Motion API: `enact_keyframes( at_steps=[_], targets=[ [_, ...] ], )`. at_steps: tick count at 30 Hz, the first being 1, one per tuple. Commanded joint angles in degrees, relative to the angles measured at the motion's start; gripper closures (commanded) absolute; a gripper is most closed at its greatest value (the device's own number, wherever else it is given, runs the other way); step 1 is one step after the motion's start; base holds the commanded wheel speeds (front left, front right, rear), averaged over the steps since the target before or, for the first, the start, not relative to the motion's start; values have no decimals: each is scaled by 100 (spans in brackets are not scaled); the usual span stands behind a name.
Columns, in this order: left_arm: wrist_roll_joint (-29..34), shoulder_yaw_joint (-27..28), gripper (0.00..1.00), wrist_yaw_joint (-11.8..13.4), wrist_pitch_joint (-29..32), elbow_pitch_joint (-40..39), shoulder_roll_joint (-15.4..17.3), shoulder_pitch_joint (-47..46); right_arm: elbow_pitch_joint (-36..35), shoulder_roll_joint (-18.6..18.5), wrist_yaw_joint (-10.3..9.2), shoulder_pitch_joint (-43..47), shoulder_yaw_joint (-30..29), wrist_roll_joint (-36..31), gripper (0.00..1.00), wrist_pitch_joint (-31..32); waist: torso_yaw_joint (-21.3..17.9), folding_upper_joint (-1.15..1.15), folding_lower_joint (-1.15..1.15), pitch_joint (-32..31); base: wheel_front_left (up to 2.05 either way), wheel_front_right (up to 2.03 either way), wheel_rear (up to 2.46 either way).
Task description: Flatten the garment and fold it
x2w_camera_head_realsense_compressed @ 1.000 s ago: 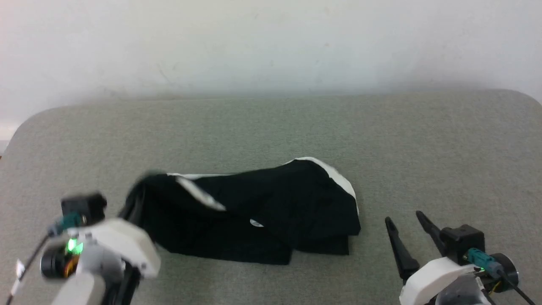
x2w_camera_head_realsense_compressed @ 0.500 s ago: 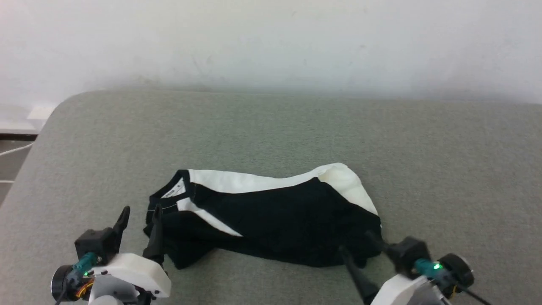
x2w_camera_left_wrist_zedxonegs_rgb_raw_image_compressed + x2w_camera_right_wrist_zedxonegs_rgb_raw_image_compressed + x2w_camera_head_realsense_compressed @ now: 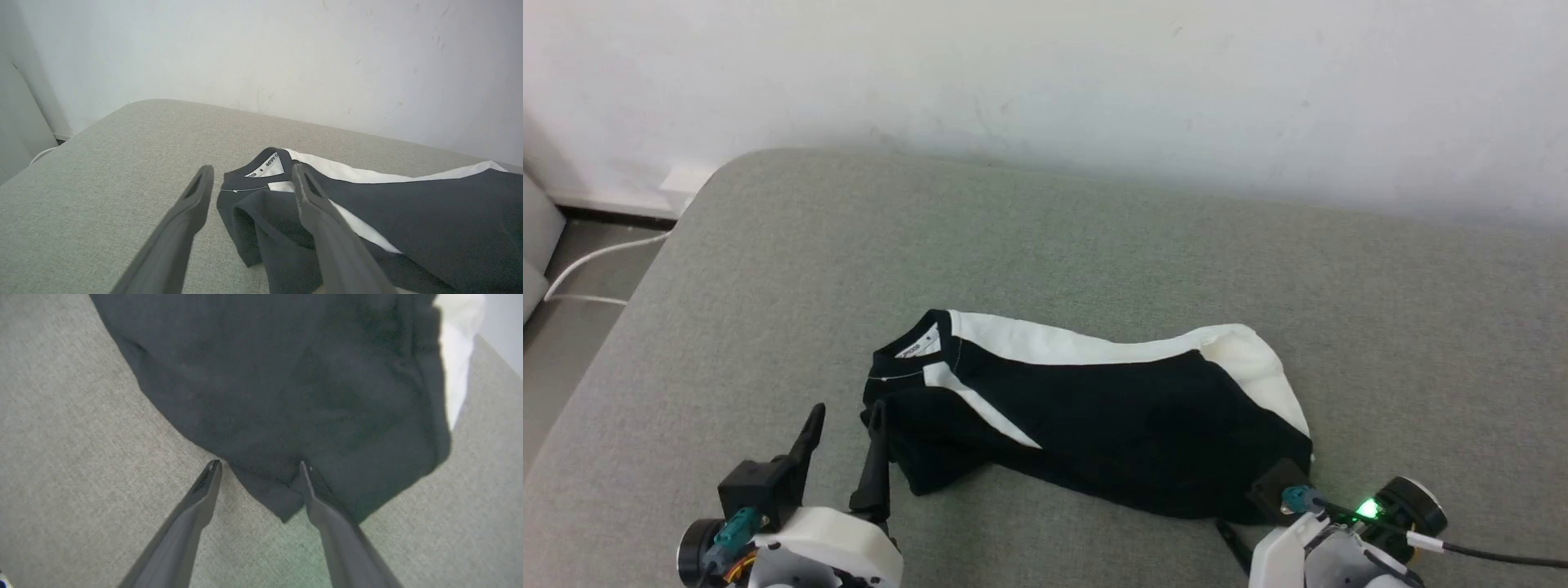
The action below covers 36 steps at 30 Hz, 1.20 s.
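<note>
Black-and-white garment [image 3: 1094,408], bunched: lying on the grey cushion [image 3: 1045,245], long axis running left to right. Left gripper [image 3: 847,408] is standing open just beside the collar end. Right gripper [image 3: 258,463] is gaping at the opposite end's near edge, holding nothing.

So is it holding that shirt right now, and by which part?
Nothing is held. The left gripper and the right gripper both stand open at opposite ends of the T-shirt, which lies on the grey surface.

Garment [image 3: 1094,408] lies mid-table [image 3: 768,245], wall [image 3: 1045,82] behind; left gripper [image 3: 847,408] just left of its collar end, right gripper [image 3: 258,463] at its opposite end, possibly touching.
</note>
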Motion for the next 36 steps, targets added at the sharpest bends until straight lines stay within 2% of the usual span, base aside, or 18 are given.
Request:
enact_keyframes(
  at_steps=[1,4,5,6,11,16,20,24,29,34,35,36],
  targets=[
    [66,25,0,-49,-25,-2,-39,18,106,-5,-11,-84,-28,-30,0,46,85,0,0,78,0,0,0],
    [114,75,0,-70,-25,6,-100,28,479,22,-11,-136,-143,-60,0,188,118,0,0,121,0,0,0],
    [126,98,0,-75,-26,13,-113,41,586,38,-11,-139,-175,-52,66,231,107,0,0,120,0,0,0],
    [137,127,0,-77,-26,19,-124,63,659,37,-11,-143,-163,-60,100,253,81,0,0,109,0,0,0],
    [154,261,0,-98,-26,122,-158,179,561,-66,-11,-68,-296,64,100,247,-239,0,0,1,0,0,0],
    [183,366,0,-121,-26,213,-192,220,-270,-425,-11,296,-831,174,100,523,-692,0,0,-133,0,0,0],
    [222,421,0,-157,-27,258,-242,218,-1086,-858,-11,703,-1603,203,100,1022,-989,0,0,-175,0,0,0],
    [275,435,0,-231,-27,290,-316,185,-1501,-1211,-11,1045,-2610,135,100,1452,-1139,0,0,-170,0,0,0],
    [357,420,0,-338,-27,358,-409,97,-1258,-1308,-11,1266,-3557,-175,100,1467,-1162,0,0,-112,0,0,0],
    [431,330,0,-464,-27,496,-500,35,-727,-1149,-11,1252,-3648,-449,100,1279,-1119,0,0,-76,0,0,0],
    [436,294,0,-502,-27,550,-506,32,-693,-1070,-11,1216,-3615,-468,0,1218,-1116,0,0,-69,0,0,0],
    [444,255,0,-540,-27,602,-506,21,-699,-992,-11,1163,-3585,-487,0,1120,-1117,0,0,-64,0,0,0]
  ],
)
